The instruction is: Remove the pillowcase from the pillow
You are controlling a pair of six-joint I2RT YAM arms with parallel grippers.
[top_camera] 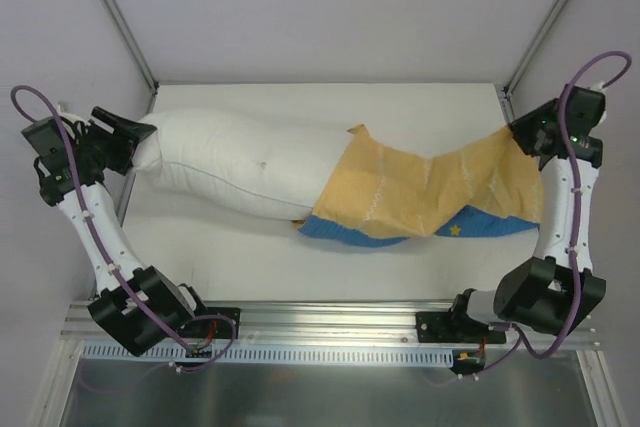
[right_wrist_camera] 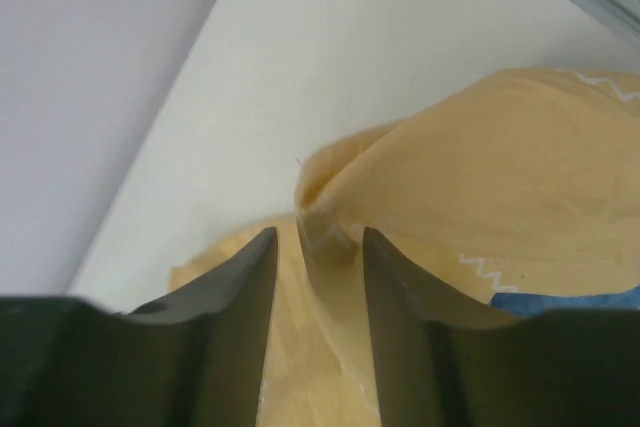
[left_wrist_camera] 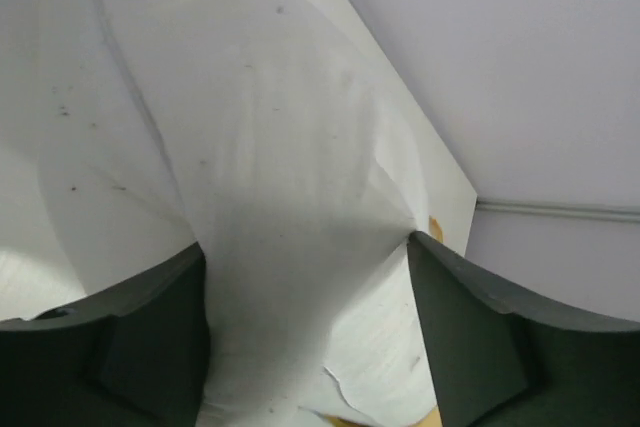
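Note:
The white pillow [top_camera: 240,167] lies across the table's left and middle, mostly bare. The pillowcase [top_camera: 420,192] lies yellow-orange face up and covers only the pillow's right end, with its blue edge [top_camera: 350,230] showing underneath. It stretches right to my right gripper [top_camera: 520,132]. My left gripper [top_camera: 140,137] is at the pillow's left end. In the left wrist view that gripper [left_wrist_camera: 308,242] stands open, with white pillow [left_wrist_camera: 250,127] cloth between the wide jaws. My right gripper [right_wrist_camera: 319,232] is narrowly open, and a loose fold of pillowcase [right_wrist_camera: 500,177] stands in the gap.
The white table [top_camera: 300,257] has white walls on the left, right and back, and metal posts [top_camera: 115,12] stand at the back corners. An aluminium rail [top_camera: 330,322] runs along the near edge between the arm bases.

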